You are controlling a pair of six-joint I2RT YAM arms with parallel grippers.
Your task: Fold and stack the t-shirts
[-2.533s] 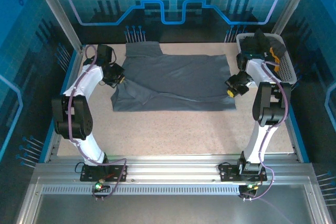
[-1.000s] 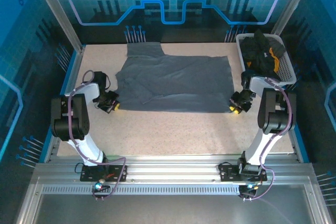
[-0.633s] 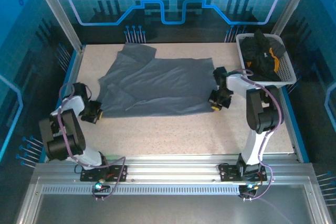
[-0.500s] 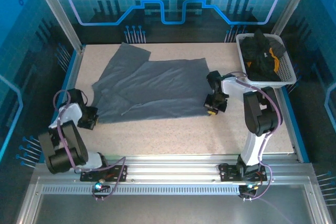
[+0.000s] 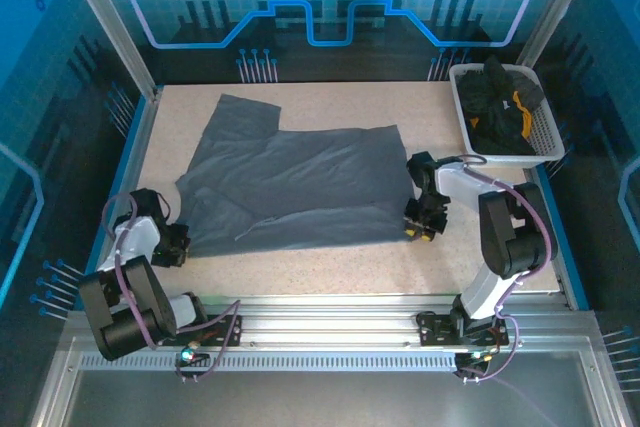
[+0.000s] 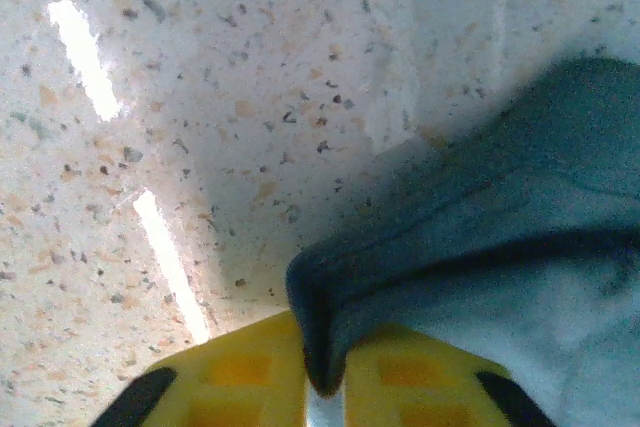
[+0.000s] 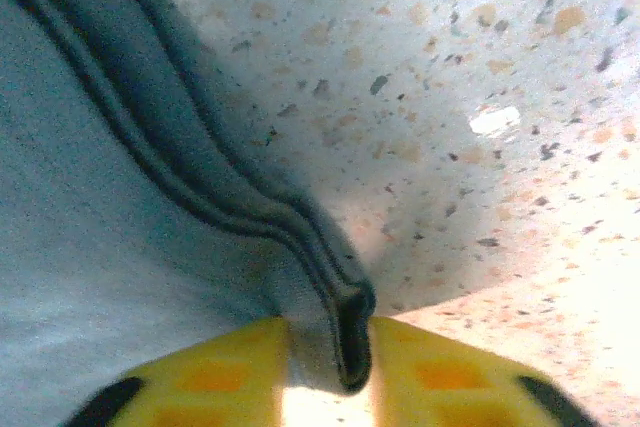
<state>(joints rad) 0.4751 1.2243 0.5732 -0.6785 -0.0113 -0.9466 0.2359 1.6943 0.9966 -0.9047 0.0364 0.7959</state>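
The slate-grey t-shirt (image 5: 300, 182) lies spread on the table, its sleeve toward the back left. My left gripper (image 5: 175, 244) is low at its near left corner. In the left wrist view a fold of the grey cloth (image 6: 480, 247) lies in the narrow gap of that gripper (image 6: 325, 387), whose yellow fingers stand slightly apart. My right gripper (image 5: 418, 227) is at the shirt's near right corner. In the right wrist view the doubled hem (image 7: 345, 317) sits between the parted fingers of that gripper (image 7: 328, 367). Black t-shirts (image 5: 495, 97), one with an orange-yellow patch (image 5: 519, 104), are piled in the basket.
The white mesh basket (image 5: 545, 132) stands at the back right corner of the table. Bare speckled tabletop (image 5: 330, 267) runs along the near edge in front of the shirt. Blue rails border the table's left and right sides.
Both arms dragged the grey shirt toward the near left, then the right one shifted a little back to the right. The jaws of both grippers have parted slightly around the cloth.
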